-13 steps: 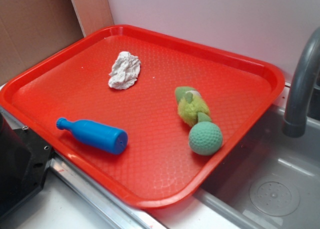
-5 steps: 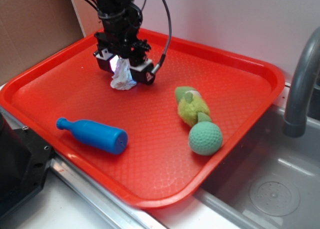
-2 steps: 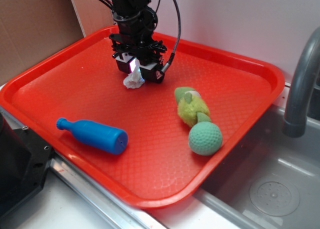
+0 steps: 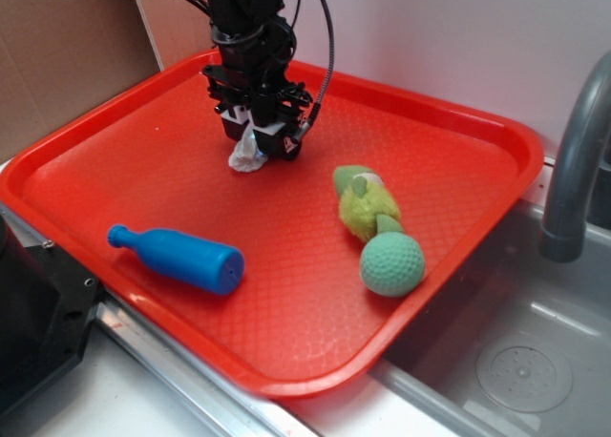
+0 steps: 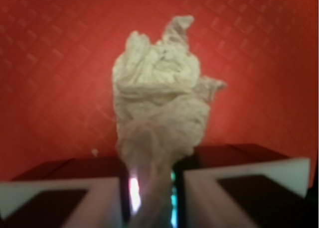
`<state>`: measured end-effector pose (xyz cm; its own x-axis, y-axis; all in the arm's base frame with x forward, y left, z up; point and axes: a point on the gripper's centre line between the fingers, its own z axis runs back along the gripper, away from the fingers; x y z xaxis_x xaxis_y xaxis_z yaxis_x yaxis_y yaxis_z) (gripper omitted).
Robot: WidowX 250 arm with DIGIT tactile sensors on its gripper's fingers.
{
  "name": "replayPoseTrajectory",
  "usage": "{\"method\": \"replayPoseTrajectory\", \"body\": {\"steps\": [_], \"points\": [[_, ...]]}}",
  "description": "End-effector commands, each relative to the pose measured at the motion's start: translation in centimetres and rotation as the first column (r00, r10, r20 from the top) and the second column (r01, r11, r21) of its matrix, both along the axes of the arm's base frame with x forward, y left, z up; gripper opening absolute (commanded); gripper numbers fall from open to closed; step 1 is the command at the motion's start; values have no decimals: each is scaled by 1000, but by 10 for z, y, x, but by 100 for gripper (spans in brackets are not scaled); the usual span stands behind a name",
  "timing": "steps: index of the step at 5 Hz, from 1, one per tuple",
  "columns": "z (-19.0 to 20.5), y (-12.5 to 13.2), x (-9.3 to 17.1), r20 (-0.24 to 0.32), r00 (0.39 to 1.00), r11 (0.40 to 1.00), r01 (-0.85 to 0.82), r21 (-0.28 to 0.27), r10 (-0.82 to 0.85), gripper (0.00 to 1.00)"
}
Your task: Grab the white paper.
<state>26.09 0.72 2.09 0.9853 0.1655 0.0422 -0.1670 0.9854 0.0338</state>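
Gripper [image 4: 254,136] clamped on the white paper [image 4: 246,155], wad pinched between the jaws and hanging at the red tray [image 4: 458,198] surface; grasp looks made, lift-off judged remaining.

No words, numbers or brand names can be read in either view. The only mark is a small red triangular sign on the gripper [image 4: 256,139] housing, too small to identify.
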Motion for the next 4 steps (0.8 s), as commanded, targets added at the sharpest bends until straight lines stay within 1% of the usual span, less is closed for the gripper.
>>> {"method": "replayPoseTrajectory", "body": {"steps": [1, 2, 3, 4], "points": [[103, 14, -41, 117, 991, 998, 58, 7, -58, 0], [151, 14, -76, 163, 982, 996, 90, 18, -91, 0], [200, 7, -89, 189, 982, 999, 14, 40, -21, 0], [222, 5, -88, 159, 987, 1000, 4, 31, -9, 0]]}}
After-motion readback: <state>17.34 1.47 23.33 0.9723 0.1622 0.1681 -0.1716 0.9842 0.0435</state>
